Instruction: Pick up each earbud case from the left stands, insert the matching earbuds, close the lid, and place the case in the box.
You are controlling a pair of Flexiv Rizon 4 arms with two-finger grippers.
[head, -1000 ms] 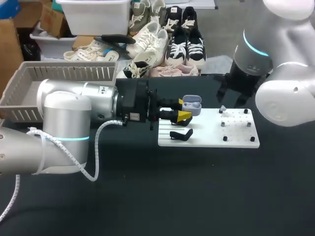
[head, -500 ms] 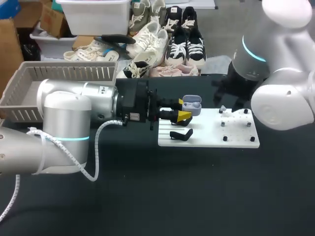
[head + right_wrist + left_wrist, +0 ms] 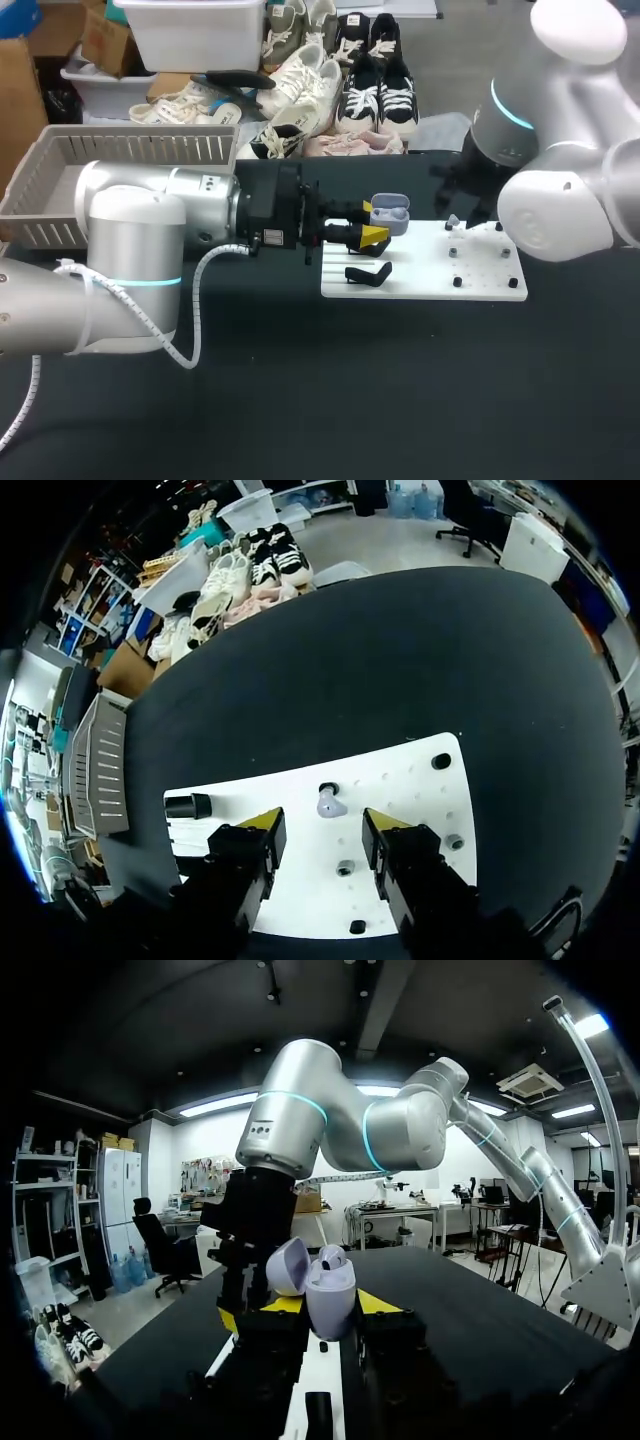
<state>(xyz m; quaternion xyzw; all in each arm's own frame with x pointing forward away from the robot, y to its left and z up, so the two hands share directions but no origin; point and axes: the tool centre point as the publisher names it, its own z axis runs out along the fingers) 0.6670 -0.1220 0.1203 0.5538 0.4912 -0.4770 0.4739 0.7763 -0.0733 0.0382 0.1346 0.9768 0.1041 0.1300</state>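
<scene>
Head view first. My left arm comes in from the left across the black table (image 3: 300,400). The left gripper (image 3: 372,233) is clamped on the lavender earbud case (image 3: 390,213), with a yellow tip on either side of it. The case sits over the left end of the white board (image 3: 480,285) with its lid up. A black stand (image 3: 367,273) is on the board just beside that gripper, on the nearer side. My right arm enters from the right, and the right gripper (image 3: 460,207) hangs over the board's far edge. A small lavender earbud (image 3: 452,222) rests on the board below it. From up here I can't make out those fingers. The grey basket (image 3: 110,165) is at the far left, well apart from the board.

Left wrist now. The case stands upright between my two yellow tips, both of them against its body. The lid is swung open to one side, and a light lavender earbud peeks out of the top of the case. The right arm's black gripper hangs just ahead of the case and slightly to one side.

Right wrist. Here the yellow tips stand apart, gripping nothing. The earbud lies on the board just ahead of the gap between them, touching neither finger. Several dark pegs (image 3: 441,762) dot the board around it.
</scene>
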